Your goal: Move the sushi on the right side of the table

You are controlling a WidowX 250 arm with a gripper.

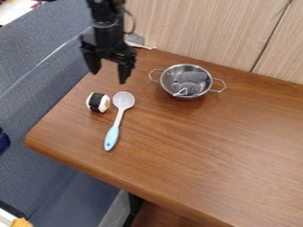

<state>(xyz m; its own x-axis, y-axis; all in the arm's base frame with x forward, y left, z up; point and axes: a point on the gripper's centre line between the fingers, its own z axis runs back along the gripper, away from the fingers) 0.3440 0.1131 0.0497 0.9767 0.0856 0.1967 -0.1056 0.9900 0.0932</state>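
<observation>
From the camera view, the black pincer (pixel 108 76) hangs spread and empty above the far left part of the wooden tabletop (pixel 207 146), with a sushi roll (pixel 98 102) resting just to the camera side of it. The white roll, wrapped at its middle in a black band, is probably a toy: light, fairly firm, perhaps with a little give, and unlikely to break. Its smooth, rounded sides could let it roll or slip if nudged off-center. The best hold looks to be around the dark band, one finger on the near side and one on the far, with a gentle squeeze; the fingers now stand apart from left to right, so that grip would likely call for a turn of the wrist.

A spoon (pixel 118 118) with a pale bowl and light blue handle lies just beside the roll, camera-side and slightly right of the pincer. It leaves little room for a finger there and lies across any low path to the right, so a lift appears safer than a push. To the pincer's right, a two-handled metal pot (pixel 172 73) holds a gray, soft-looking item (pixel 191 82), another obstacle to a low carry. Beyond the pincer rises a wood-grain panel (pixel 195 26); a blue-gray sofa (pixel 35 102) flanks the tabletop at left.
</observation>
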